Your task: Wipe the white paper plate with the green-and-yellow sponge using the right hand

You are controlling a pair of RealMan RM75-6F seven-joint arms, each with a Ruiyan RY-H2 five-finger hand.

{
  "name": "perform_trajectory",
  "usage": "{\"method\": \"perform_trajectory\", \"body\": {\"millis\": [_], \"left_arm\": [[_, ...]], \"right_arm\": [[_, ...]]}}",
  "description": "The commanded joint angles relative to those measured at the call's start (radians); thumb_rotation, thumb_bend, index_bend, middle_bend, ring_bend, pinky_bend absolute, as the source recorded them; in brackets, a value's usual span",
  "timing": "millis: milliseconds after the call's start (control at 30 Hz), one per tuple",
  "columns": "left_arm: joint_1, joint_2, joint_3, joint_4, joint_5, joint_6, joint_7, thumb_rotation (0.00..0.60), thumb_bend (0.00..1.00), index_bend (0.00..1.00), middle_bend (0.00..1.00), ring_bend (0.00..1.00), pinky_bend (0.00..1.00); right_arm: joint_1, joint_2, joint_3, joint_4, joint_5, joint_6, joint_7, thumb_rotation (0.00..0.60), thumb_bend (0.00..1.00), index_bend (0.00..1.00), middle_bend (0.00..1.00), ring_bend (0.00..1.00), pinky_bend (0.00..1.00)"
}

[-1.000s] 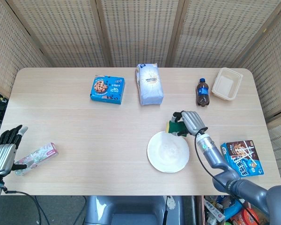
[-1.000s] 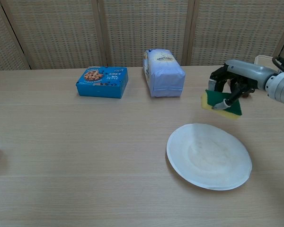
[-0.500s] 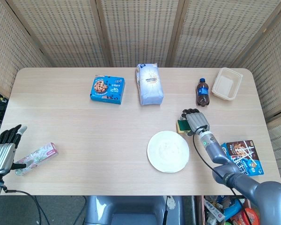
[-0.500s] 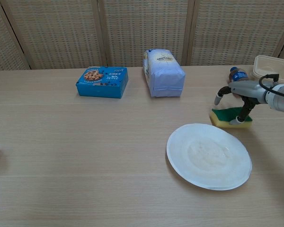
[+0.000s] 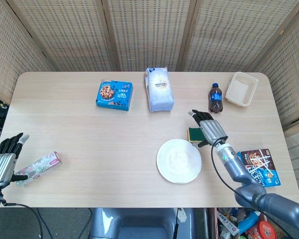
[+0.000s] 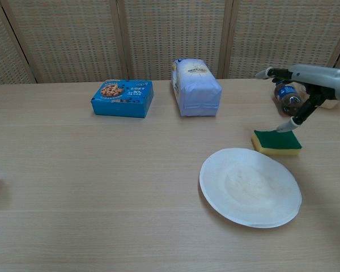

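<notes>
The white paper plate (image 5: 179,160) (image 6: 250,186) lies flat on the table, right of centre. The green-and-yellow sponge (image 5: 193,134) (image 6: 276,141) rests on the table just beyond the plate's far right rim, green side up. My right hand (image 5: 209,129) (image 6: 302,85) hovers above the sponge with its fingers spread, holding nothing; one fingertip hangs just over the sponge's far edge. My left hand (image 5: 4,160) stays at the table's left edge, fingers apart and empty, beside a pink floral packet (image 5: 39,168).
A blue cookie box (image 5: 114,95) (image 6: 122,98) and a white flour bag (image 5: 158,89) (image 6: 195,86) stand at the back. A cola bottle (image 5: 215,98) (image 6: 287,98) and a beige container (image 5: 241,88) sit behind my right hand. A blue snack box (image 5: 259,168) lies at the right edge.
My right hand carried the sponge off to the right, set it on the table beside the plate, then let go and rose above it with fingers spread.
</notes>
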Motion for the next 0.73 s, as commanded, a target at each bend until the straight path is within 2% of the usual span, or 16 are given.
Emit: {"method": "perform_trajectory", "body": {"millis": [33, 167, 400, 567, 733], "left_arm": [[0.006, -0.004, 0.006, 0.0, 0.016, 0.013, 0.004, 0.6, 0.0, 0.0, 0.0, 0.0, 0.0], [0.021, -0.012, 0.01, 0.006, 0.043, 0.053, 0.007, 0.6, 0.0, 0.0, 0.0, 0.0, 0.0], [0.066, -0.04, 0.01, 0.033, 0.092, 0.168, 0.037, 0.6, 0.0, 0.0, 0.0, 0.0, 0.0], [0.087, -0.051, 0.02, 0.049, 0.136, 0.217, 0.026, 0.6, 0.0, 0.0, 0.0, 0.0, 0.0], [0.096, -0.048, 0.028, 0.057, 0.159, 0.23, 0.007, 0.6, 0.0, 0.0, 0.0, 0.0, 0.0]], "right_arm": [[-0.135, 0.139, -0.047, -0.165, -0.096, 0.196, -0.001, 0.6, 0.0, 0.0, 0.0, 0.0, 0.0], [-0.244, 0.189, -0.113, -0.195, -0.188, 0.361, 0.004, 0.6, 0.0, 0.0, 0.0, 0.0, 0.0], [-0.411, 0.23, -0.191, -0.165, -0.282, 0.597, 0.09, 0.6, 0.0, 0.0, 0.0, 0.0, 0.0], [-0.497, 0.233, -0.214, -0.156, -0.283, 0.693, 0.073, 0.6, 0.0, 0.0, 0.0, 0.0, 0.0], [-0.537, 0.235, -0.218, -0.167, -0.278, 0.724, 0.049, 0.6, 0.0, 0.0, 0.0, 0.0, 0.0]]}}
